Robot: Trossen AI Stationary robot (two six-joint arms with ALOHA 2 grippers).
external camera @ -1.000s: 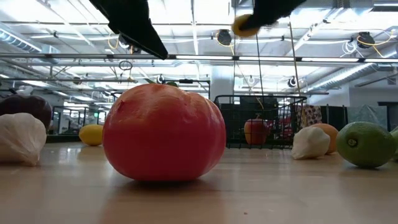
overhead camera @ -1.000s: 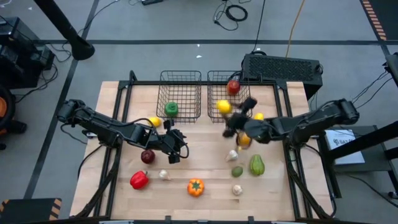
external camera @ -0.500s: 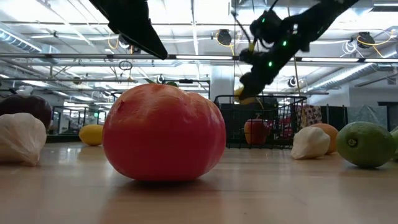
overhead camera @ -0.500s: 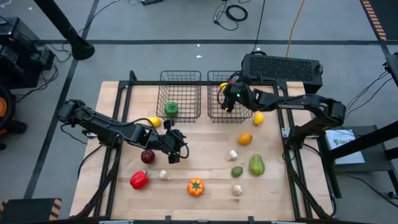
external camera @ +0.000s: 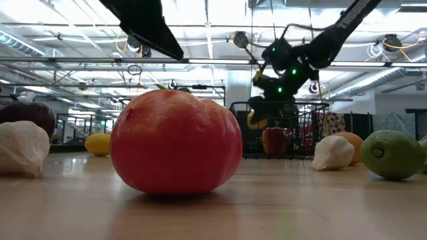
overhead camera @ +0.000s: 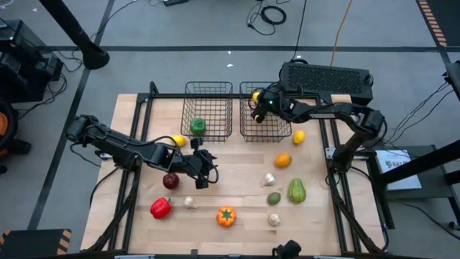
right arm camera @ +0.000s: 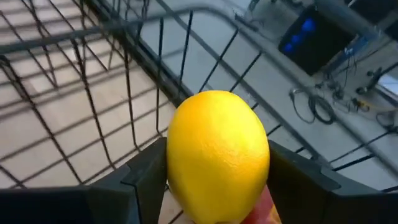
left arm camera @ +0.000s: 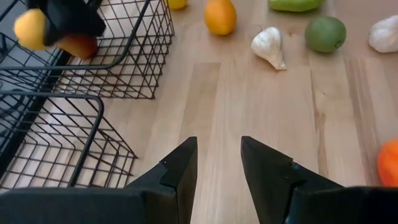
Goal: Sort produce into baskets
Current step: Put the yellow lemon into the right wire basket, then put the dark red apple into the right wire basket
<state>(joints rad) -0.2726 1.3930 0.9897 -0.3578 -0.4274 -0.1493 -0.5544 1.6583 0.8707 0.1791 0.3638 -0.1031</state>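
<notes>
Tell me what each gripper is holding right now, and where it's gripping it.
The right gripper holds a yellow lemon by its two sides, over the right basket. The left gripper is open and holds nothing.

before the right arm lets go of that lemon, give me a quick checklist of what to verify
1. Lemon held between the right gripper fingers: ok, a finger sits on each side of it in the right wrist view.
2. Gripper over the right basket: ok, the high view puts it above the basket's far part.
3. Landing spot free: cannot tell; a red fruit already lies in that basket, close under the lemon.
4. Drop height: cannot tell; the low view shows the lemon near the basket's rim.
5. Left gripper out of the way: ok, open, above bare table, away from both baskets.
</notes>
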